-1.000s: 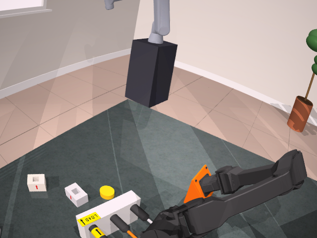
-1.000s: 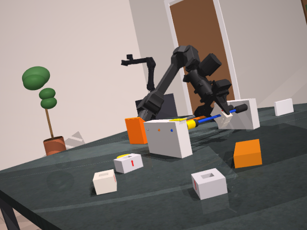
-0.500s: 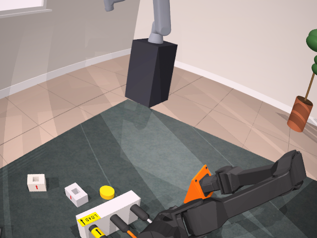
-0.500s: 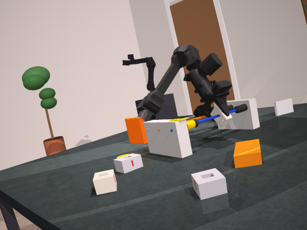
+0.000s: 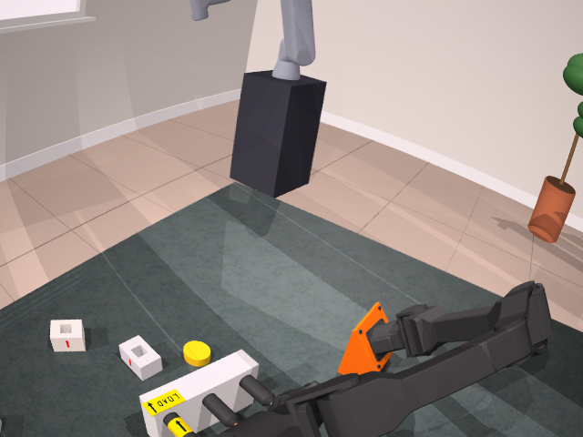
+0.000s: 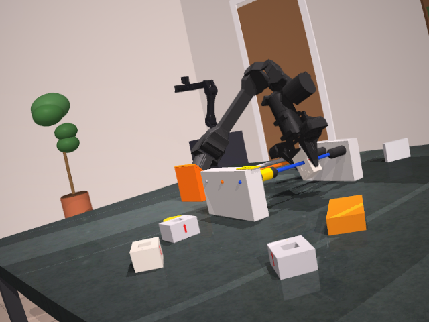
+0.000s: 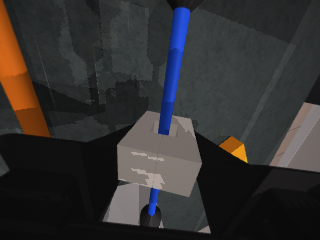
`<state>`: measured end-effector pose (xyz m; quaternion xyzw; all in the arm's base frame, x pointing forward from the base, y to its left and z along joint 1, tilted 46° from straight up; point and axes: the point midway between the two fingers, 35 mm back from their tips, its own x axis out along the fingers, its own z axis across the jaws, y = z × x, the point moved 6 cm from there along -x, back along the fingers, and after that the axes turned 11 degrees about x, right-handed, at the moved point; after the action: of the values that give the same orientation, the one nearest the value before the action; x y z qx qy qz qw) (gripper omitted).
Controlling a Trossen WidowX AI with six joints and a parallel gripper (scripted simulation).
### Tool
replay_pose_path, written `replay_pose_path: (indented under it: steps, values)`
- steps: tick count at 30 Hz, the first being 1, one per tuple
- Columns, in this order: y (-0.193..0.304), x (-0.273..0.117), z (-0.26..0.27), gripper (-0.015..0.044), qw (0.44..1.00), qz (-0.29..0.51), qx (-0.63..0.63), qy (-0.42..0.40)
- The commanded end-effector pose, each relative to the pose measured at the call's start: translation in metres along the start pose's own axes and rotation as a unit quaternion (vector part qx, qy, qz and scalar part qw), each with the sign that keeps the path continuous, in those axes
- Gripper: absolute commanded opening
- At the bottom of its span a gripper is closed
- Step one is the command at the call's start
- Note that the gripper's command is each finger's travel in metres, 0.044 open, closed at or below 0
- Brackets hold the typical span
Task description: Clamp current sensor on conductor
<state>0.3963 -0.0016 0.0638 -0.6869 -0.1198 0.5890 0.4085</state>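
Note:
The white split-core sensor (image 6: pixel 308 170) (image 7: pixel 157 167) sits around the blue conductor (image 6: pixel 289 167) (image 7: pixel 175 65), which passes through its window. Its two halves meet at a thin seam in the wrist view. My gripper (image 6: pixel 305 164) (image 7: pixel 164 130) is shut on the sensor, one finger on each side. The blue conductor runs to the yellow sleeve (image 5: pixel 178 424) (image 6: pixel 267 174), beside the yellow LOAD label (image 5: pixel 163 401) (image 6: pixel 247 168). A small bit of red shows on the sensor in the exterior view, but its arrow's direction cannot be read. The arm hides the sensor in the top view.
White end blocks (image 6: pixel 232 197) (image 6: pixel 352 159) carry the conductors; an orange conductor (image 7: pixel 20 85) runs alongside. White blocks with red arrows (image 5: pixel 66 340) (image 6: pixel 179 231) (image 6: pixel 297 263), a yellow disc (image 5: pixel 197 352) and an orange block (image 6: pixel 346 221) (image 7: pixel 232 145) stand around.

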Motion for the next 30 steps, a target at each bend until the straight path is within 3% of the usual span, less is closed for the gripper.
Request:
replay_pose_path:
  steps: [1,11,20,30]
  values:
    - [-0.002,-0.001,-0.003,0.0000,0.999,0.001,-0.003,-0.032]
    - [-0.003,-0.001,-0.007,0.0000,0.999,0.006,-0.003,-0.052]
    - [-0.007,0.002,-0.023,0.0000,0.986,0.028,-0.003,-0.163]
    - [-0.007,0.003,-0.025,0.0000,0.984,0.031,-0.003,-0.177]
